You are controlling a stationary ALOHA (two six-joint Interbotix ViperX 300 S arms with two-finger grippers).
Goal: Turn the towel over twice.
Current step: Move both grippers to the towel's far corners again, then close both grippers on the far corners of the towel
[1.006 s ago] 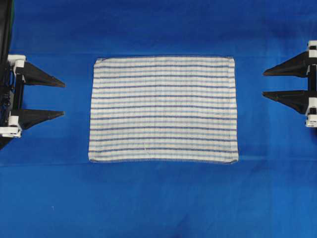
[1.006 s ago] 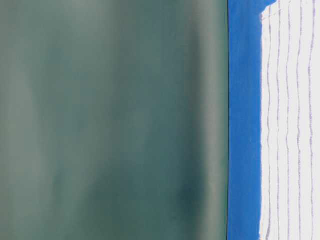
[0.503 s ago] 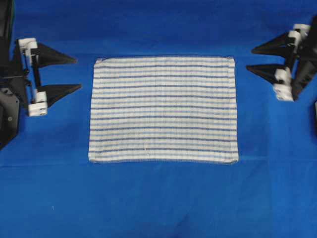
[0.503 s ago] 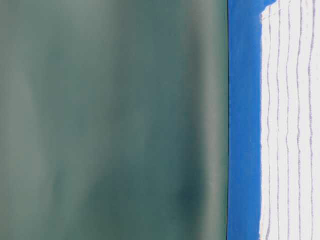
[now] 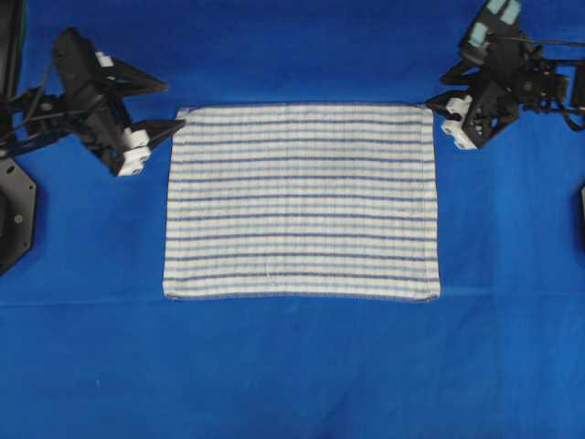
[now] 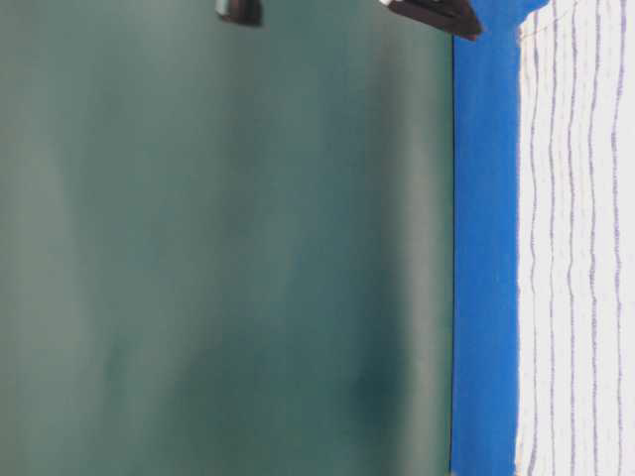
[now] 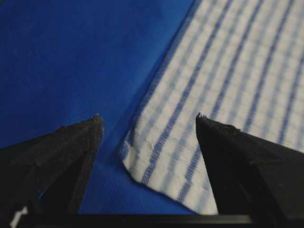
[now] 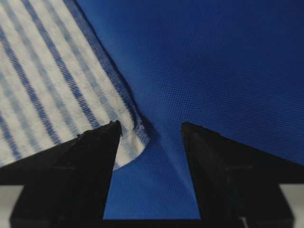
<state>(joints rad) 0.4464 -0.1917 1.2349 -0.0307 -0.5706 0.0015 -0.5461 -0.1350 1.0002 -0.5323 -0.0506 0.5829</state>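
The towel (image 5: 302, 201), white with thin blue stripes, lies flat and spread out on the blue sheet. My left gripper (image 5: 174, 105) is open at the towel's far left corner, angled diagonally toward it. In the left wrist view the towel's corner (image 7: 142, 161) lies between the left gripper's (image 7: 148, 116) spread fingers, untouched. My right gripper (image 5: 437, 91) is open at the far right corner. In the right wrist view that corner (image 8: 130, 142) lies just beside the inner finger (image 8: 90, 161) of the right gripper (image 8: 149, 123). Neither gripper holds anything.
A plain blue sheet (image 5: 292, 366) covers the table all round the towel. The left arm's dark body (image 5: 14, 210) stands at the left edge. In the table-level view, a black finger (image 6: 437, 12) hangs just above the sheet before a dark green backdrop (image 6: 218, 248).
Both grippers have come in from the table's sides to the towel's far corners and turned diagonally toward them. They stay open. The towel has not moved.
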